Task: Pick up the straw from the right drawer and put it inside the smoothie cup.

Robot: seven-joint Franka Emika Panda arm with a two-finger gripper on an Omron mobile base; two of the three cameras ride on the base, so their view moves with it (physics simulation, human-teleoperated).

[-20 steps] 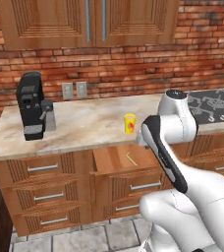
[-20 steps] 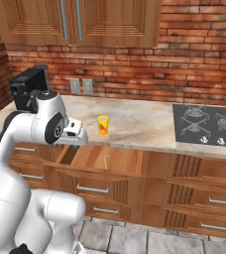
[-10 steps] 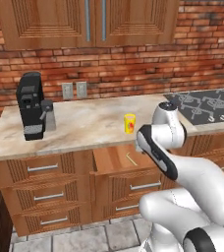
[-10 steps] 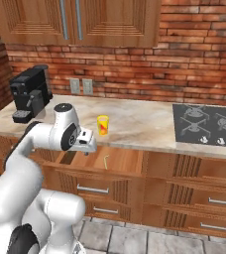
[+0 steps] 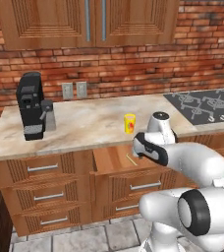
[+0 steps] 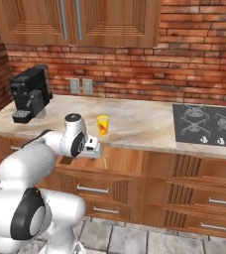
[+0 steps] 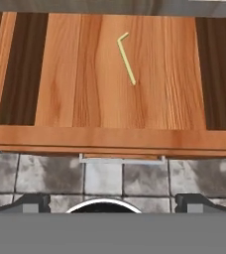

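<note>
The right drawer (image 5: 110,158) (image 6: 127,159) stands pulled out under the counter, its plank floor (image 7: 85,74) bare around the straw. The straw (image 7: 126,59), thin and pale yellow with a bent tip, lies near the drawer's middle (image 5: 131,160) (image 6: 105,161). My gripper (image 7: 115,201) hovers above the drawer's front edge, open, its fingertips (image 7: 30,201) wide apart and nothing between them. From the base views the gripper (image 5: 139,150) (image 6: 92,148) hangs just over the drawer, short of the straw. The yellow smoothie cup (image 5: 129,123) (image 6: 102,124) stands upright on the counter behind the drawer.
A black coffee machine (image 5: 30,106) (image 6: 29,92) with a grey jug sits at the counter's left. A dark stove top (image 5: 207,103) (image 6: 206,121) lies to the right. Wall cabinets (image 5: 94,19) hang overhead. Closed drawers (image 5: 47,167) flank the open one, above a tiled floor (image 7: 105,176).
The arm has folded down and forward, bringing the hand from higher up to just over the open drawer. Straw and cup have not moved.
</note>
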